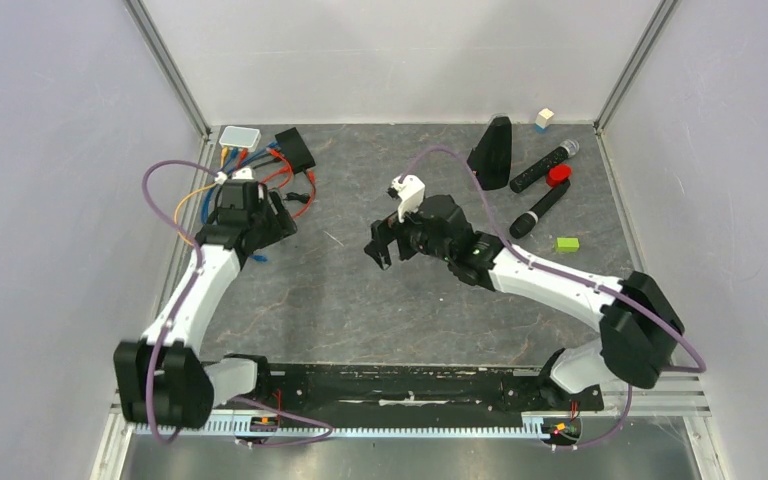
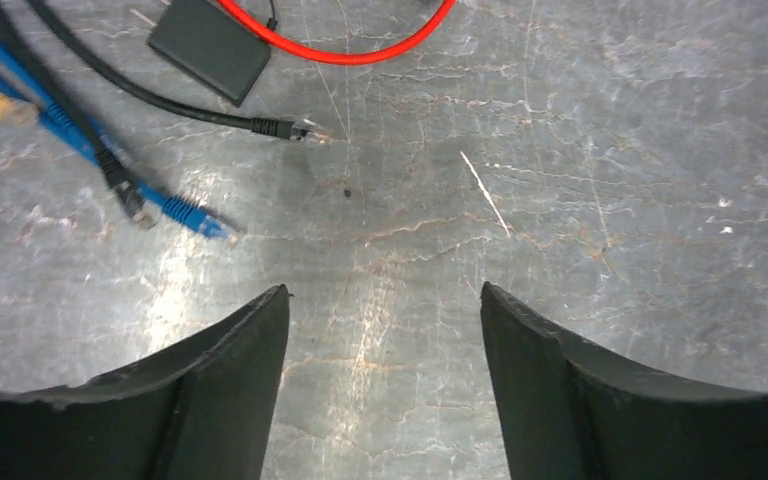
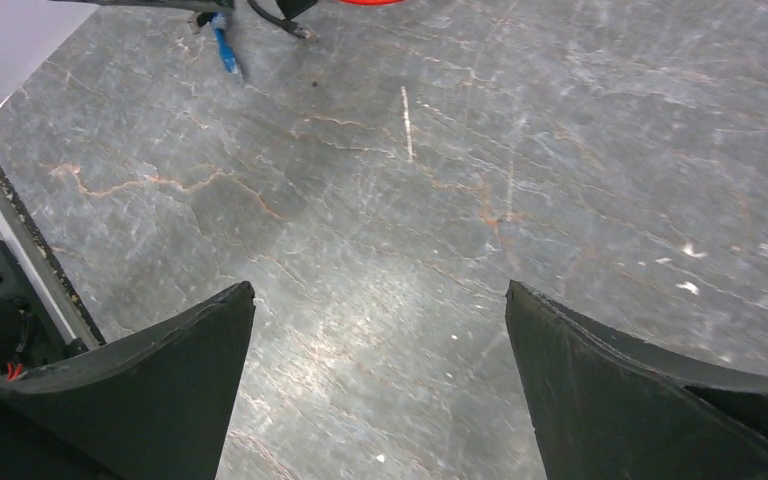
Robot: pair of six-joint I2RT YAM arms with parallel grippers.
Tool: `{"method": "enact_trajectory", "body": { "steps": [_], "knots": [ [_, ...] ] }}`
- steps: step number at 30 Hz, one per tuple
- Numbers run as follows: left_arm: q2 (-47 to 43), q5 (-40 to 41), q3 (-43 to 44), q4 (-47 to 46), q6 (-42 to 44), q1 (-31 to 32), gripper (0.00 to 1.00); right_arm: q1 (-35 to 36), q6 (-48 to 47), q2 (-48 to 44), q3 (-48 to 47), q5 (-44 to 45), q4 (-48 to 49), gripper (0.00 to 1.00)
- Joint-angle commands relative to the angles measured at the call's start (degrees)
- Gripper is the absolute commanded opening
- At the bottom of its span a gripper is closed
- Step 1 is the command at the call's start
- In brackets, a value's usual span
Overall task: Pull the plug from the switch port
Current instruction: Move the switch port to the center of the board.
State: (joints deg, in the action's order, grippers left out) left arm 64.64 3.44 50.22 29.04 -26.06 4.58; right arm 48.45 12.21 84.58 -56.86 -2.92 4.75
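The black switch (image 1: pixel 295 150) lies at the back left of the table, with red, blue and orange cables (image 1: pixel 260 160) bunched beside it. Which plug still sits in a port cannot be told. In the left wrist view, loose plugs lie on the table: a black one (image 2: pixel 295 128), a blue one (image 2: pixel 200 218) and another black one (image 2: pixel 130 200). A red cable (image 2: pixel 360 50) curves past a black box (image 2: pixel 210 45). My left gripper (image 2: pixel 383 290) (image 1: pixel 282 218) is open over bare table, just short of these plugs. My right gripper (image 3: pixel 378 285) (image 1: pixel 378 248) is open mid-table, holding nothing.
A white box (image 1: pixel 239 135) sits at the back left corner. At the back right are a black wedge (image 1: pixel 492 150), two black microphones (image 1: pixel 545 165) (image 1: pixel 540 208), a red piece (image 1: pixel 558 175), a green block (image 1: pixel 566 243) and a small white cube (image 1: pixel 545 118).
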Motion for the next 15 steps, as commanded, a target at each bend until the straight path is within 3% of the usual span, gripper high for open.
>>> {"method": "enact_trajectory", "body": {
  "steps": [1,15],
  "knots": [
    [10.6,-1.0,5.4,-4.7,-1.4,0.0,0.74,-2.0,-4.3,-8.2,1.7,4.3,-1.8,0.98],
    [41.6,3.6,29.4,-1.5,1.8,0.2,0.71,-5.4,-6.5,-23.9,8.4,9.6,-3.2,0.98]
  ]
}}
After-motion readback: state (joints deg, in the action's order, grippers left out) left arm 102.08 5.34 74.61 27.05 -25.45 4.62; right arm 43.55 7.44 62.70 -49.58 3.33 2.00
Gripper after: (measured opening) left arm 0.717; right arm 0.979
